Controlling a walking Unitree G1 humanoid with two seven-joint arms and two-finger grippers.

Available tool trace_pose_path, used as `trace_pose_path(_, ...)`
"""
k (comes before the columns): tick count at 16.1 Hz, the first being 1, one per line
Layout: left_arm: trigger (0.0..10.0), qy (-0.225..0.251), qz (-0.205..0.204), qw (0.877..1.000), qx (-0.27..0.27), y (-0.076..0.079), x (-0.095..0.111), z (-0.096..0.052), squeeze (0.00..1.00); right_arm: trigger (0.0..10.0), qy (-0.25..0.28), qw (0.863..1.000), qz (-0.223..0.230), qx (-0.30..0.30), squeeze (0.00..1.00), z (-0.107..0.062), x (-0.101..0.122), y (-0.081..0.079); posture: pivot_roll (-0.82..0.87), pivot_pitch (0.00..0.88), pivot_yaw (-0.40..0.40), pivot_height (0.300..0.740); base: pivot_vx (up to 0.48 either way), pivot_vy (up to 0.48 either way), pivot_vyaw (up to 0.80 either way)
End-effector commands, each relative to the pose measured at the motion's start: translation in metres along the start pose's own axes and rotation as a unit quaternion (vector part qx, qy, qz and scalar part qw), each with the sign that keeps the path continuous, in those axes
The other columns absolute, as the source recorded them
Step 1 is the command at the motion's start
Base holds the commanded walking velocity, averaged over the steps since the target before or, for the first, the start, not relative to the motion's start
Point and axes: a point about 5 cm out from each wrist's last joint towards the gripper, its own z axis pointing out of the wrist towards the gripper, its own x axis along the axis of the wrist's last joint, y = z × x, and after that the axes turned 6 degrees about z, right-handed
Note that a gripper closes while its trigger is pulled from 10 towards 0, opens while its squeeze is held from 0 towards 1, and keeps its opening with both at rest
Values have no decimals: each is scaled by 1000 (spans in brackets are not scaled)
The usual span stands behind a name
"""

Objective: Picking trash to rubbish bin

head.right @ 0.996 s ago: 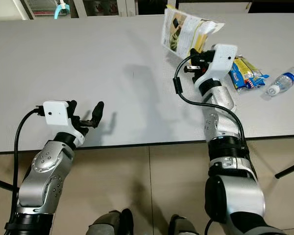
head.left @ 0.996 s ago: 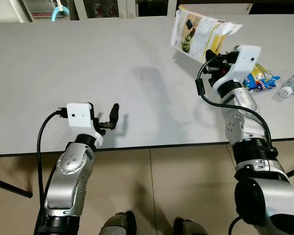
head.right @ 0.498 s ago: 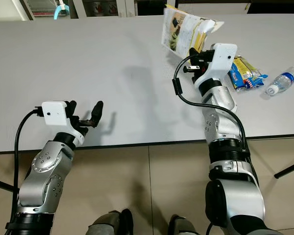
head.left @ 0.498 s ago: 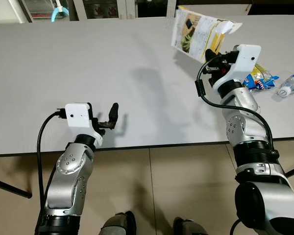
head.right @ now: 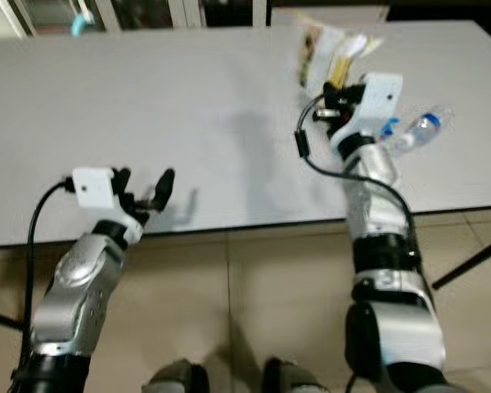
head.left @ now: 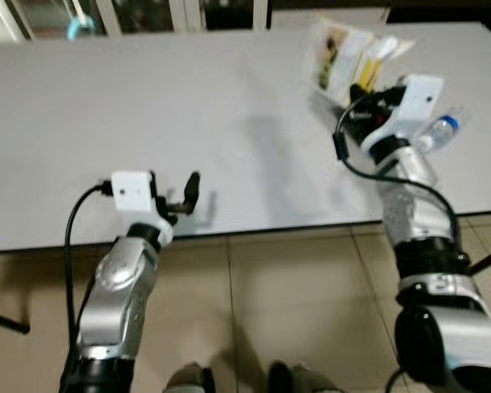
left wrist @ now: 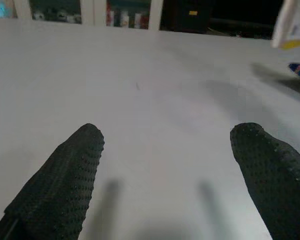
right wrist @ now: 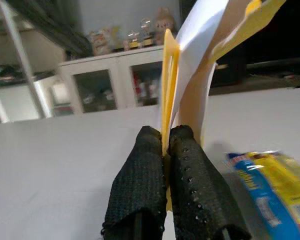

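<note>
Pinching a yellow-and-white paper wrapper [right wrist: 190, 65] between fully closed fingers, the right gripper [right wrist: 167, 145] holds it lifted above the white table [head.left: 147, 98], near a plastic bottle [head.left: 439, 131]. The left gripper [left wrist: 165, 165] hovers over the table's near edge, fingers spread wide and empty.

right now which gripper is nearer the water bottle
Right. The right gripper, shut on a leaflet, is just beside the water bottle; the left gripper hangs open at the table's near edge, far across.
</note>
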Motion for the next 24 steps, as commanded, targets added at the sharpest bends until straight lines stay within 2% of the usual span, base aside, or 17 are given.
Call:
trace_pose_path(1,10000,0,-6,1000,-1,0,-1,-1,0,10000,3,1000,1,-2,0,-2,2,2,-37,119,52,740,0,-465,0)
trace_pose_path(15,10000,-1,-6,1000,3,-2,-2,0,0,10000,1,1000,-1,-1,0,0,3,2,-39,117,48,740,0,-461,0)
trace_pose_path(22,10000,11,-34,999,13,-7,1,1,0,10000,1,1000,-3,1,0,0,3,1,-40,111,49,740,0,0,0)
trace_pose_path(24,10000,11,-32,999,12,-8,1,2,0,10000,1,1000,-3,0,0,0,3,1,-40,109,50,740,296,0,0)
